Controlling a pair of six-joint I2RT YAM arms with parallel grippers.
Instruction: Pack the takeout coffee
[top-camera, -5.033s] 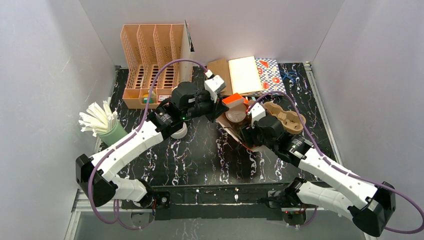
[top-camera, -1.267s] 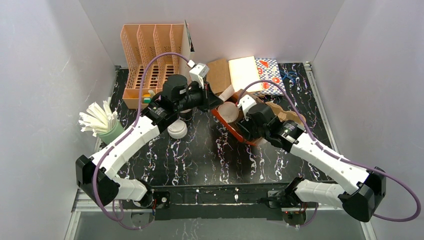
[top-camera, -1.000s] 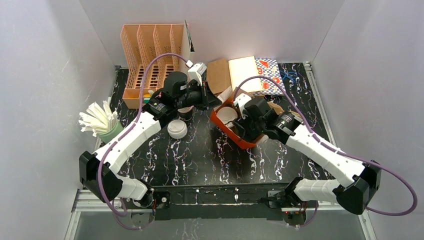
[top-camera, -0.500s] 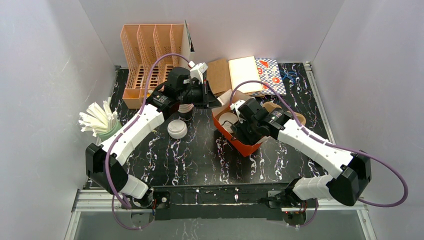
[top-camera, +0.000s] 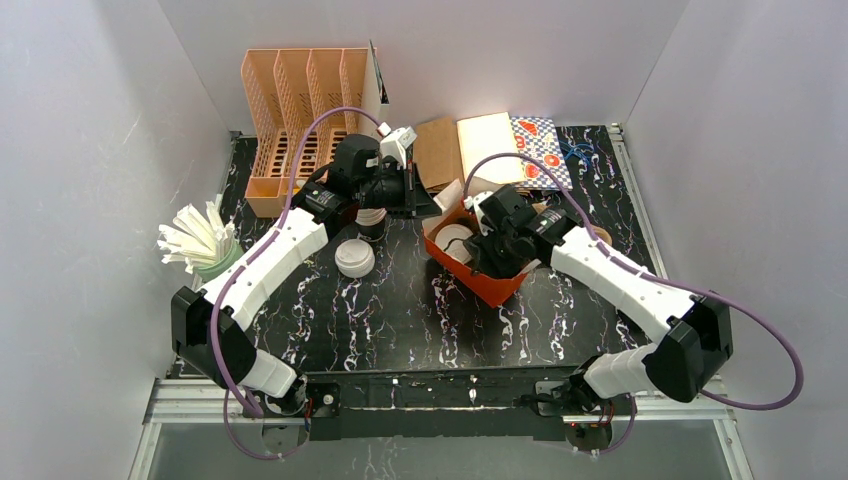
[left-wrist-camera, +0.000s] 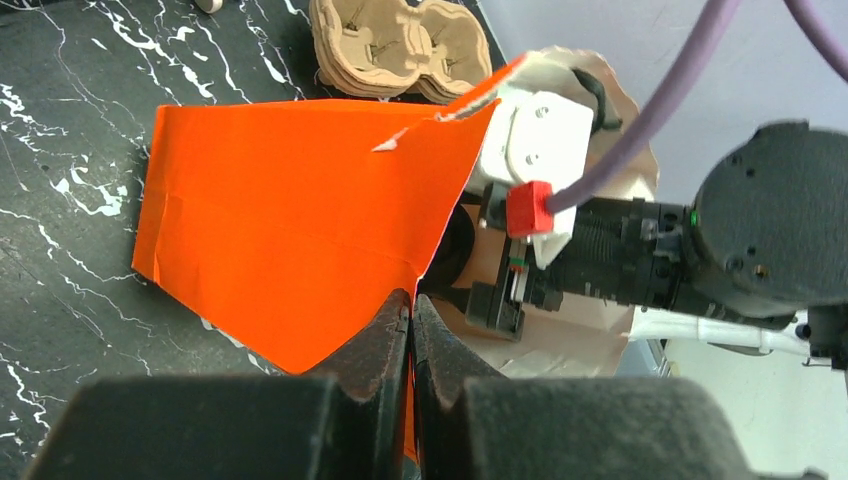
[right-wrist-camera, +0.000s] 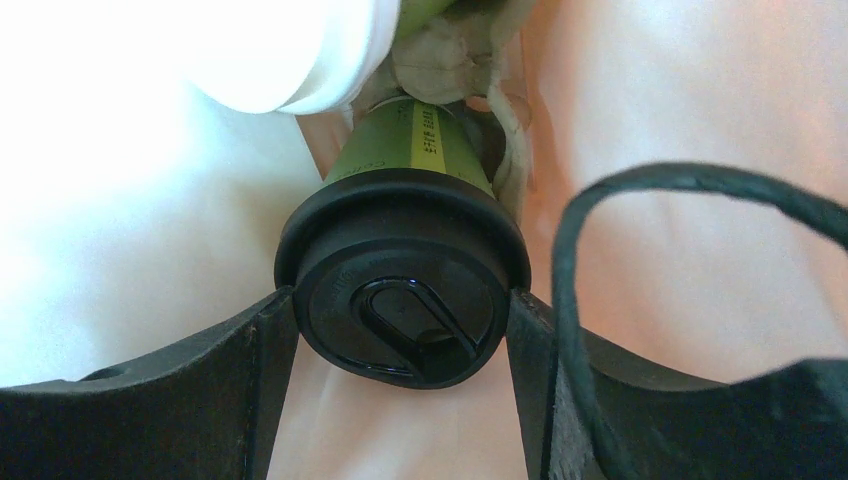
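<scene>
A peach file organizer (top-camera: 300, 110) stands back left, white straws (top-camera: 195, 235) in a green cup (top-camera: 228, 268) near it.

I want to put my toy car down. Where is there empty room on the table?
The biggest bare patch is the front of the table, between the left arm and right arm, in front of the orange bag. The back is crowded: file rack, books, a white lid. The right gripper holds a green cup in the bag.
</scene>
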